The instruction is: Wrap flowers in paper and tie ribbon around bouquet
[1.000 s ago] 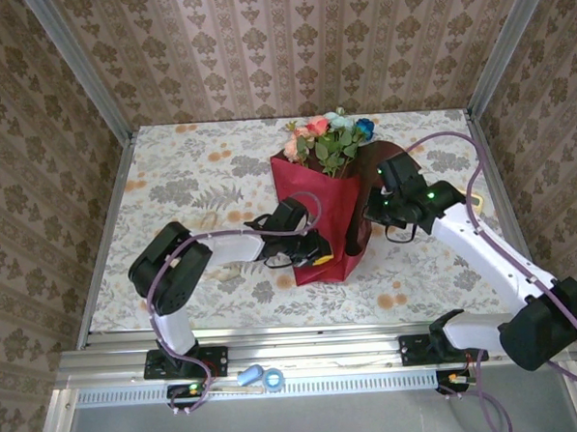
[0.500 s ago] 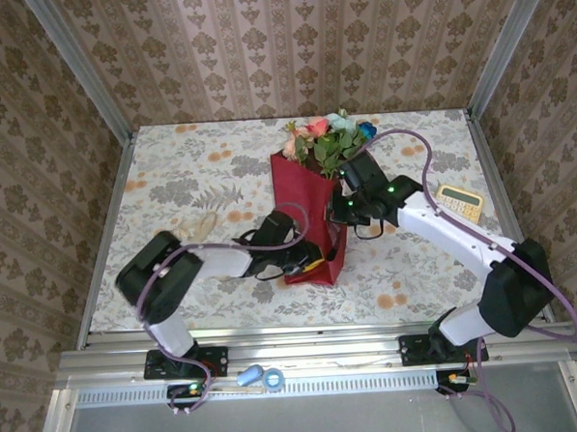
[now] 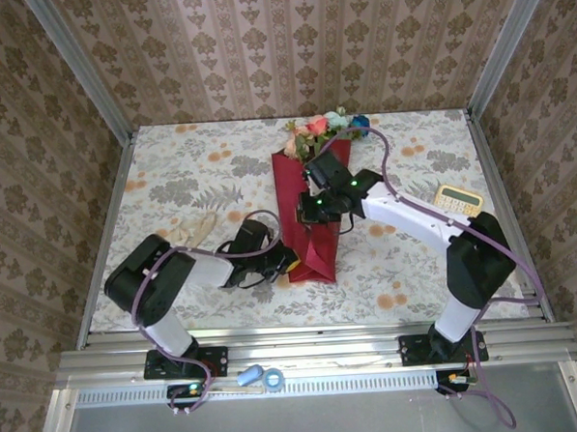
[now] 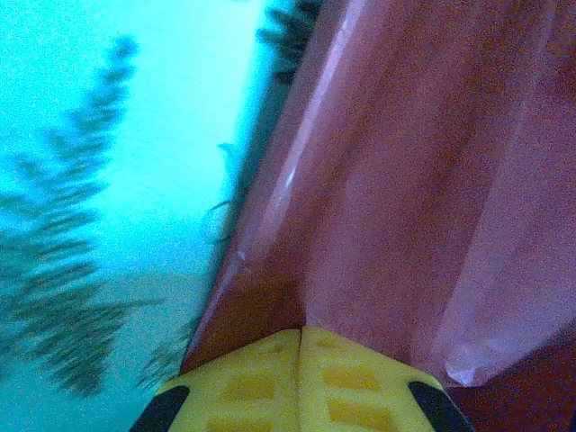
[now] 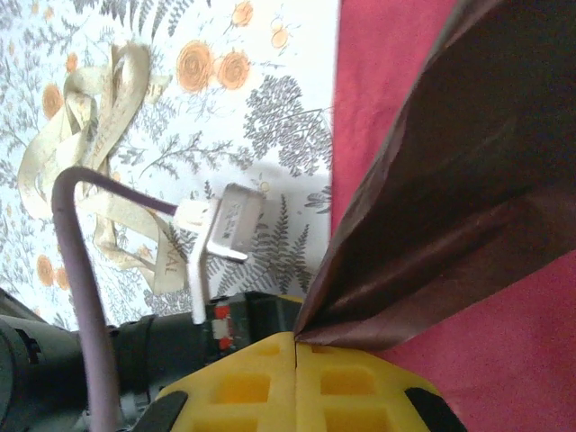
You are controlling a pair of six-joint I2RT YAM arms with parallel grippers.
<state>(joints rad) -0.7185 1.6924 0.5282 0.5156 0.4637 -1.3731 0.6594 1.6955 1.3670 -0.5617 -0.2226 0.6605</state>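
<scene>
In the top view, the ribbon [image 3: 197,228] lies loosely bunched on the flowered tablecloth [image 3: 170,174], left of centre and well apart from the paper. Right of it, low in the frame, the left gripper [image 3: 286,264] reaches the bottom end of the paper [image 3: 289,187]. In the left wrist view this gripper [image 4: 301,328] has its yellow fingers [image 4: 243,382] pressed together, pinching the lower edge of the red paper [image 4: 405,180], which rises away from them as a creased fold.

At the centre of the top view the paper is folded into a narrow shape running from the middle of the table toward the back. The right gripper [image 3: 310,220] sits on top of it. In the right wrist view its fingers [image 5: 355,387] are closed flat on a dark raised flap of the paper [image 5: 450,153], with the ribbon [image 5: 81,135] coiled in the upper left.

The flowers [image 3: 323,127] stick out of the paper's far end. Toward the right edge a small calculator [image 3: 459,200] lies on the cloth.
</scene>
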